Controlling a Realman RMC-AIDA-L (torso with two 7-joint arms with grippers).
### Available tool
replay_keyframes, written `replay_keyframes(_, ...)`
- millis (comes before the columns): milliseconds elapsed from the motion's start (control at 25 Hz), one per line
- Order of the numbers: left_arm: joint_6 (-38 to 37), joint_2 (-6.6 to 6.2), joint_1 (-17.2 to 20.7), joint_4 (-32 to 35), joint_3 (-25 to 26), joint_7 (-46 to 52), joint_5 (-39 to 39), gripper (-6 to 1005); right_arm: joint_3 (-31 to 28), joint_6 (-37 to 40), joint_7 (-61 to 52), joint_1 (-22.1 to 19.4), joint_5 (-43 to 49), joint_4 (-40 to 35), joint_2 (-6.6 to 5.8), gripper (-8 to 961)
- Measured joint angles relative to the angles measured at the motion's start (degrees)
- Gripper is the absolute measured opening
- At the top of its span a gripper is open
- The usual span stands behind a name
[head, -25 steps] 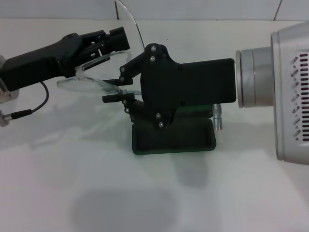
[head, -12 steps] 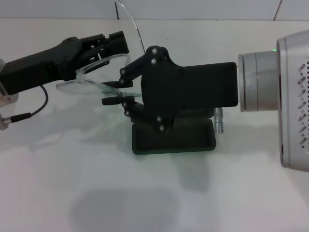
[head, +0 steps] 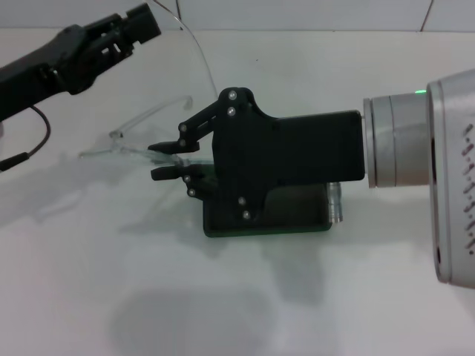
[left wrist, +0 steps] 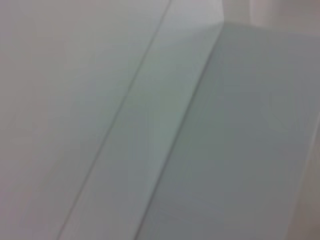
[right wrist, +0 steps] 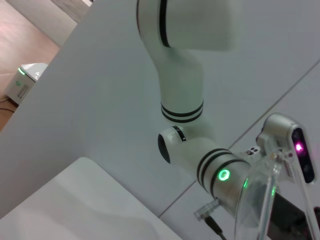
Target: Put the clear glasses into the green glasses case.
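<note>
In the head view my right gripper [head: 154, 160] is shut on the clear glasses [head: 111, 147], gripping them near the middle of the frame. One lens sticks out to the left of the fingers. A thin clear arm [head: 202, 58] curves up behind the gripper. The glasses hang above the table, just left of the green glasses case [head: 223, 221]. The case lies under the gripper's body, which hides most of it. The right wrist view shows a clear lens [right wrist: 256, 200] close up. My left gripper [head: 141, 21] is at the upper left, apart from the glasses.
The white table [head: 237, 297] spreads out in front of the case. A white wall [head: 312, 13] runs along the back. The right wrist view shows my left arm [right wrist: 182, 90] ahead. The left wrist view shows only pale flat surfaces [left wrist: 150, 125].
My left gripper has drawn back up and to the left. The right gripper keeps the glasses and has shifted slightly left and down.
</note>
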State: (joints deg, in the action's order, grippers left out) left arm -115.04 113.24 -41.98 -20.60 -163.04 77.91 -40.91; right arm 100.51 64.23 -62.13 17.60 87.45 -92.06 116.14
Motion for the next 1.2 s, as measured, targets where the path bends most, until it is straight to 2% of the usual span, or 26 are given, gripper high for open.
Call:
replay_keyframes(520, 6.3, -0.4, 0.0, -0.1, 0.0, 0.4, 0.8, 251, 1.5, 0.0, 3.7, -1.3, -2.2, -2.0, -0.02, 121)
replay_keyframes(920, 2.8, 0.53, -4.1, 0.9, -0.1, 1.1, 3.2, 251, 1.6, -0.1, 4.4, -0.4, -2.3, 0.1, -0.01, 121)
replay_keyframes(1200, 2.6, 0.59, -6.0, 3.2, -0.1, 0.6, 5.9, 251, 1.6, -0.4, 4.8, -0.2, -3.8, 1.0, -0.08, 121)
